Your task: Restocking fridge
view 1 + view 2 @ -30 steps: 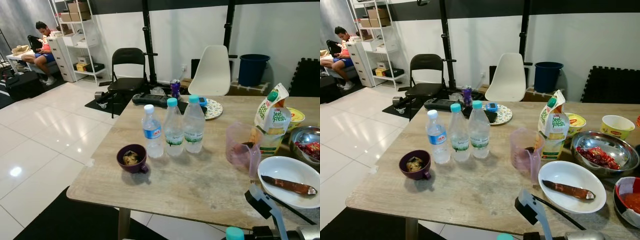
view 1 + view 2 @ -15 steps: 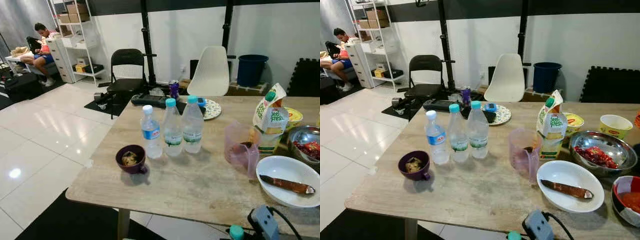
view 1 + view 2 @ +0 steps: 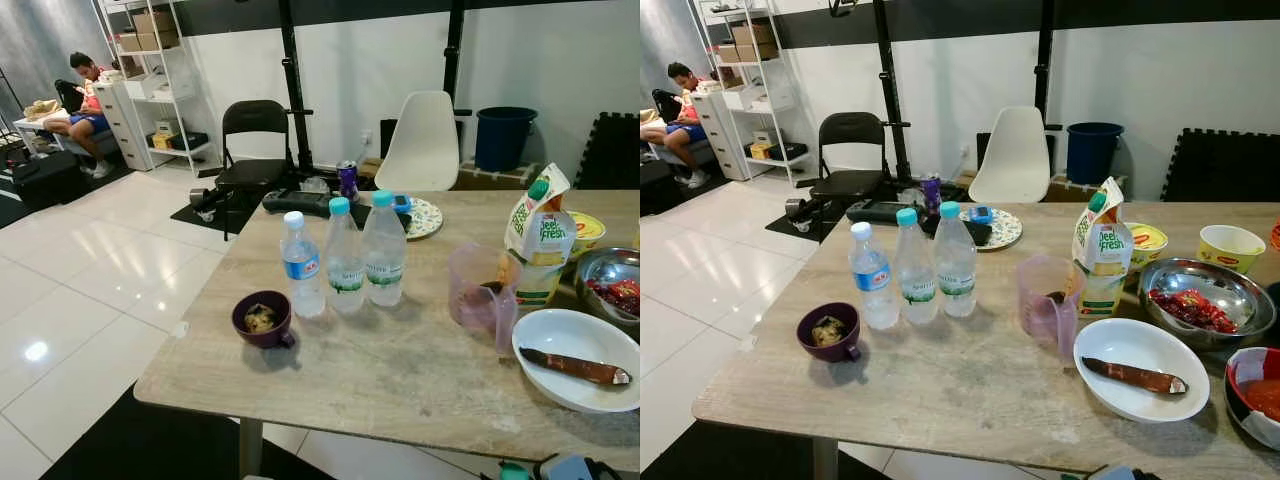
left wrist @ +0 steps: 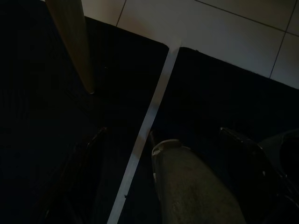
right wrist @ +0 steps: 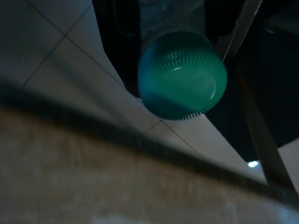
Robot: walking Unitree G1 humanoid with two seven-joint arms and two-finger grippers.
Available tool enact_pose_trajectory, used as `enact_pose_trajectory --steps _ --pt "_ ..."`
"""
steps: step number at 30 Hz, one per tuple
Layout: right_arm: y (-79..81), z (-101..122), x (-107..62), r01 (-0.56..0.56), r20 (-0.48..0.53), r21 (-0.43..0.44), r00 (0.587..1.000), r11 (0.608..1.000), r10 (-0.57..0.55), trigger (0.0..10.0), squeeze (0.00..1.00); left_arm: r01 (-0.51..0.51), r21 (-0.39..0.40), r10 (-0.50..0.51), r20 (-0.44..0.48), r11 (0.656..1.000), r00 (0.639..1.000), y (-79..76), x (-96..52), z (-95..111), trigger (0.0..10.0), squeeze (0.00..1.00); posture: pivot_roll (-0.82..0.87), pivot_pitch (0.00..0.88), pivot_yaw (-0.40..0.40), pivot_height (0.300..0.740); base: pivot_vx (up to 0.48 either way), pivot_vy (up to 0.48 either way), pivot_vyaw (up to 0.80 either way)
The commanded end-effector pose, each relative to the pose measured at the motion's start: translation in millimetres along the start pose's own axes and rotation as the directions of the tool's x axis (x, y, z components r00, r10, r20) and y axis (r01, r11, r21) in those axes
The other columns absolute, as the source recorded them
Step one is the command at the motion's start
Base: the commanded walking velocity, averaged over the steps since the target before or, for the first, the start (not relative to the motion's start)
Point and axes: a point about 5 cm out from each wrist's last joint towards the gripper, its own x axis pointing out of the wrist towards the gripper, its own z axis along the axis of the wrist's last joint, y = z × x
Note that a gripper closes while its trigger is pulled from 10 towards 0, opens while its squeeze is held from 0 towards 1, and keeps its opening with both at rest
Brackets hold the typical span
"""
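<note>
My right gripper point(image 5: 181, 23) is shut on a water bottle with a teal cap point(image 5: 182, 74), held low in front of the wooden table's near edge point(image 5: 93, 158). That cap point(image 3: 513, 471) just peeks in at the bottom of the left eye view. Three more water bottles point(image 3: 345, 258) stand in a row mid-table point(image 3: 380, 370). A juice carton point(image 3: 540, 240), a pink jug point(image 3: 480, 295) and a purple cup point(image 3: 263, 318) stand around them. My left gripper point(image 4: 168, 149) hangs open over a black mat beside a table leg point(image 4: 72, 42).
At the right are a white plate with a sausage point(image 3: 575, 350), a steel bowl point(image 3: 612, 285) and yellow tubs point(image 3: 1230, 247). A black chair point(image 3: 255, 140) and a white chair point(image 3: 425, 140) stand behind the table. A person point(image 3: 85, 95) sits far left across the tiled floor.
My right gripper with the bottle has sunk from above the table's near edge to below it, almost out of the eye views. The things on the table have not moved.
</note>
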Motion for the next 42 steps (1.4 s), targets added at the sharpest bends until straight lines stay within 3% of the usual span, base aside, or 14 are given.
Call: enact_pose_trajectory --steps 1,4,8,15,16,18,19,23,26,32,39,42 --pt "3.7 -13 -4.5 0.027 -0.045 0.003 0.999 1.0 -0.026 0.0 0.0 -0.015 0.023 0.015 -0.006 1.0 1.0 8.6 -2.4 -2 10.0 0.0 -0.04 0.062 0.091 0.74 0.0 0.0 0.0" --pt "3.4 -30 -6.0 0.098 -0.138 -0.009 0.986 0.995 -0.098 0.0 0.0 -0.019 0.032 0.02 -0.009 0.999 1.0 9.4 -2.4 -2 10.0 0.0 -0.04 0.06 0.094 0.74 0.0 0.0 0.0" --pt "4.8 -42 -4.8 0.158 -0.183 0.02 0.971 0.987 -0.151 0.0 0.0 -0.027 0.036 0.027 -0.016 0.999 1.0 10.6 -3.1 -3 10.0 0.0 -0.03 0.059 0.092 0.74 0.0 0.0 0.0" --pt "9.1 -55 0.9 0.205 -0.28 0.07 0.943 0.976 -0.178 0.0 0.0 -0.074 0.013 0.074 -0.043 0.997 0.996 19.5 -8.2 -13 10.0 0.0 -0.03 0.067 0.091 0.74 0.0 0.0 0.0" --pt "13.1 -57 10.4 0.234 -0.312 0.1 0.93 0.967 -0.193 2.5 0.0 -0.122 -0.025 0.12 -0.06 0.992 0.991 26.9 -11.5 -19 10.0 0.0 -0.04 0.083 0.095 0.74 0.0 0.0 0.0" --pt "14.2 -58 13.1 0.246 -0.322 0.114 0.926 0.962 -0.199 2.5 0.0 -0.136 -0.037 0.133 -0.064 0.99 0.989 28.7 -12.3 -20 10.0 0.0 -0.04 0.083 0.095 0.74 0.0 0.0 0.0" --pt "14.5 -57 17.7 0.276 -0.327 0.148 0.92 0.95 -0.216 10.0 0.0 -0.14 -0.051 0.137 -0.056 0.989 0.989 30.0 -12.6 -20 10.0 0.0 -0.04 0.088 0.096 0.74 0.0 0.0 0.0" --pt "17.9 -59 28.1 0.35 -0.391 0.248 0.889 0.903 -0.237 10.0 0.0 -0.137 -0.069 0.135 -0.043 0.988 0.99 31.4 -11.4 -15 10.0 0.0 -0.04 0.091 0.09 0.74 0.0 0.0 0.0" --pt "22.2 -61 32.3 0.357 -0.423 0.268 0.878 0.895 -0.223 10.0 0.0 -0.146 -0.067 0.143 -0.047 0.987 0.989 32.1 -10.5 -13 10.0 0.0 -0.03 0.088 0.08 0.74 0.0 0.0 0.0" --pt "19.9 -57 36.9 0.408 -0.406 0.257 0.868 0.876 -0.285 10.0 0.0 -0.173 -0.092 0.17 -0.034 0.981 0.985 34.4 -9.1 -8 10.0 0.0 -0.02 0.077 0.066 0.74 0.0 0.0 0.0" --pt "7.2 -50 35.7 0.479 -0.351 0.169 0.846 0.862 -0.401 10.0 0.0 -0.157 -0.143 0.153 -0.04 0.977 0.987 35.3 -7.5 -5 10.0 0.0 -0.04 0.069 0.077 0.74 0.0 0.0 0.0" --pt "2.0 -52 32.5 0.523 -0.366 0.183 0.822 0.832 -0.436 10.0 0.0 -0.148 -0.155 0.147 -0.019 0.977 0.989 34.1 -5.3 2 10.0 0.0 -0.04 0.066 0.084 0.74 0.0 0.0 0.0"
